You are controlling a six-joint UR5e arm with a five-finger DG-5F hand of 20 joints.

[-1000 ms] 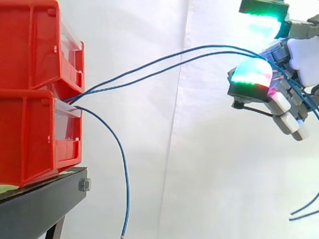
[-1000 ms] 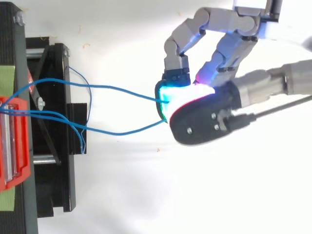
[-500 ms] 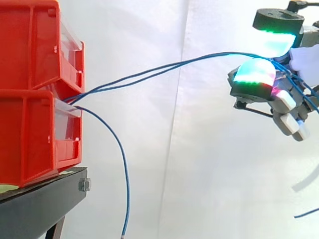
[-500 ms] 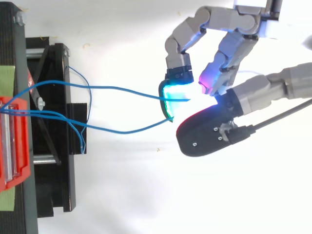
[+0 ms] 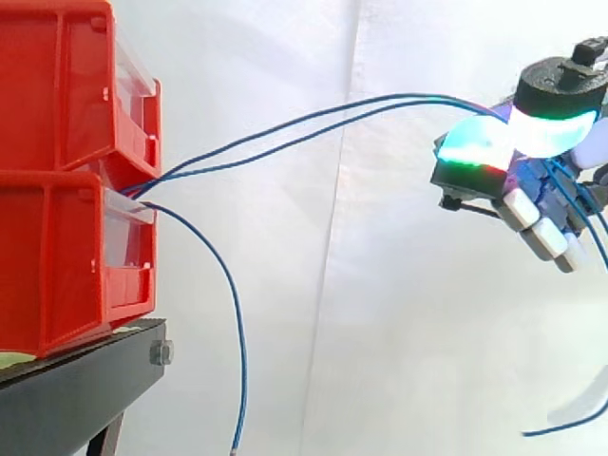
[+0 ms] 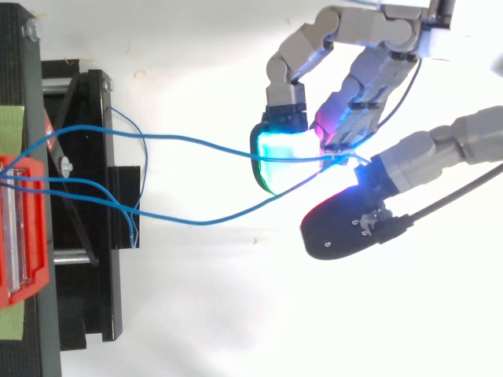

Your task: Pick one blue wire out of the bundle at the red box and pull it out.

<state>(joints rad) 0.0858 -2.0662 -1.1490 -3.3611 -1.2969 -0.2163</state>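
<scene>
blue wires [image 6: 196, 142]: two run from the red bins [image 5: 57, 256] out to the hand [image 6: 346, 228] and across it
hand: can't tell if it's clamped on them or they're just draped over
step: singling one out, not done imo
next: firm hold on one only, pull away from bins

Two blue wires [image 5: 399, 97] arc rightward from between the stacked red bins [image 5: 57, 237]. A third blue wire [image 5: 240, 342] droops, apparently slack, its end hanging free.
</scene>
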